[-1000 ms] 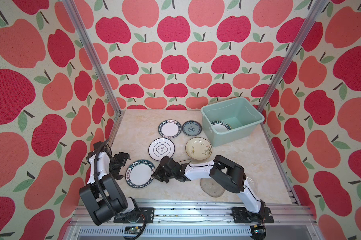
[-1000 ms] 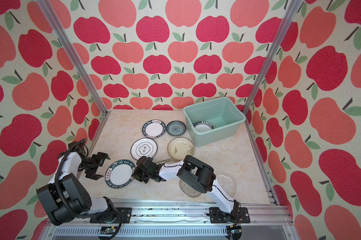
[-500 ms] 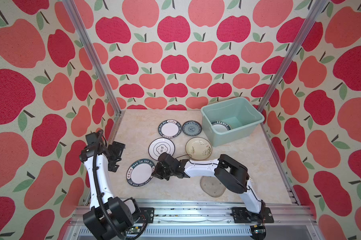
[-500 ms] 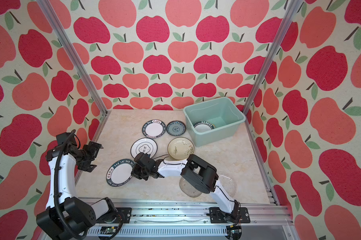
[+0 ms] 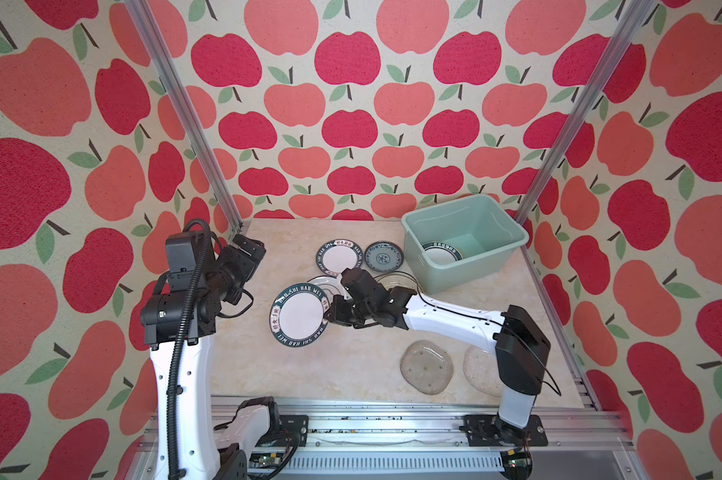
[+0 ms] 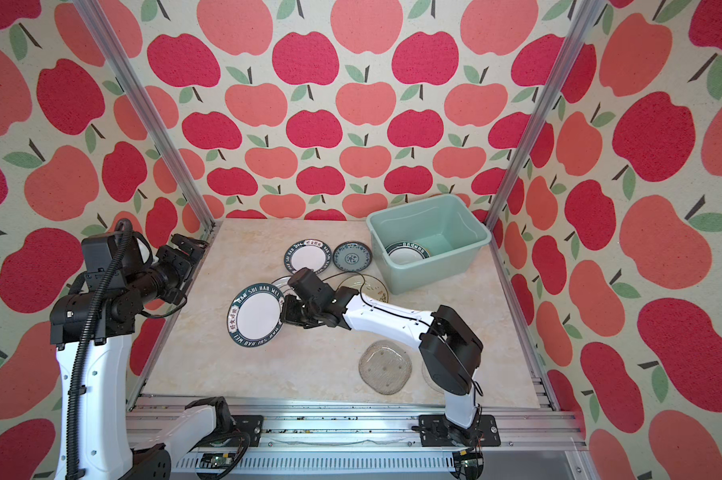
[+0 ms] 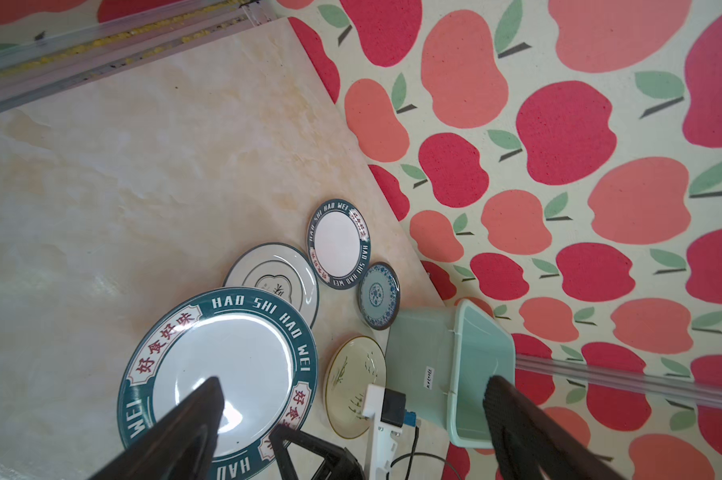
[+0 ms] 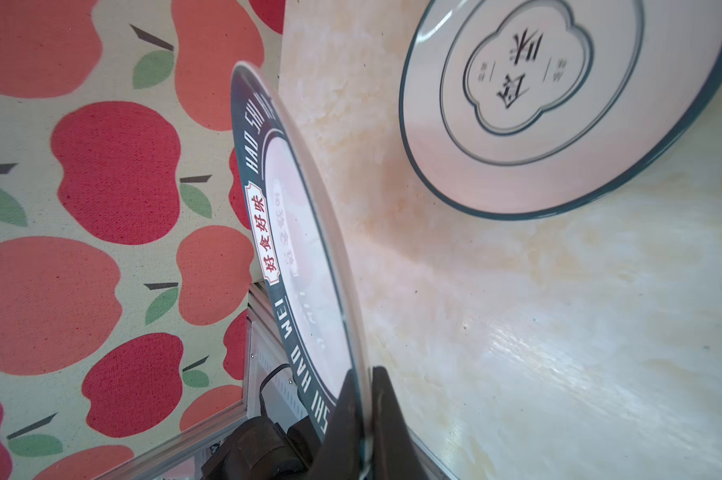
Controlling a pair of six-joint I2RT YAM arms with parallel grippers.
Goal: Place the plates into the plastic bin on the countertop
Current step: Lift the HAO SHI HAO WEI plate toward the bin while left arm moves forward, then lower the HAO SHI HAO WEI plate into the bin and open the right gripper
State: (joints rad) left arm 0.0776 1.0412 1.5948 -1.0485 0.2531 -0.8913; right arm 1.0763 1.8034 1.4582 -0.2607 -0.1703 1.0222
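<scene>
**Item in hand:** lettered plate [image 5: 300, 316], white centre, dark green rim reading HAO SHI HAO WEI. My right gripper [image 5: 330, 311] is pinched tight on its right rim. The wrist view shows a finger [image 8: 388, 424] on each face. The plate lies left of the gripper, face up, overlapping the edge of a banded plate [image 7: 268, 270]. I judge it lifted off the countertop [image 5: 351, 370], though I cannot confirm clearance.

**Destination:** plastic bin [image 5: 471, 268], far right corner, with one rimmed plate [image 5: 441, 252] already inside. From the gripper the bin lies to the right and farther back, so the plate hangs on the side away from it. The right arm is the nearer one, so I count the carry as its job.

**Left gripper** [image 5: 251, 246]: raised by the left wall, jaws wide, holding nothing.

**Remaining on the counter:**
- second lettered plate [image 5: 337, 258]
- blue patterned plate [image 5: 384, 256]
- cream plate [image 7: 353, 382]
- clear glass plate [image 5: 426, 365], near edge
- another glass plate [image 5: 479, 370], partly behind the right arm
</scene>
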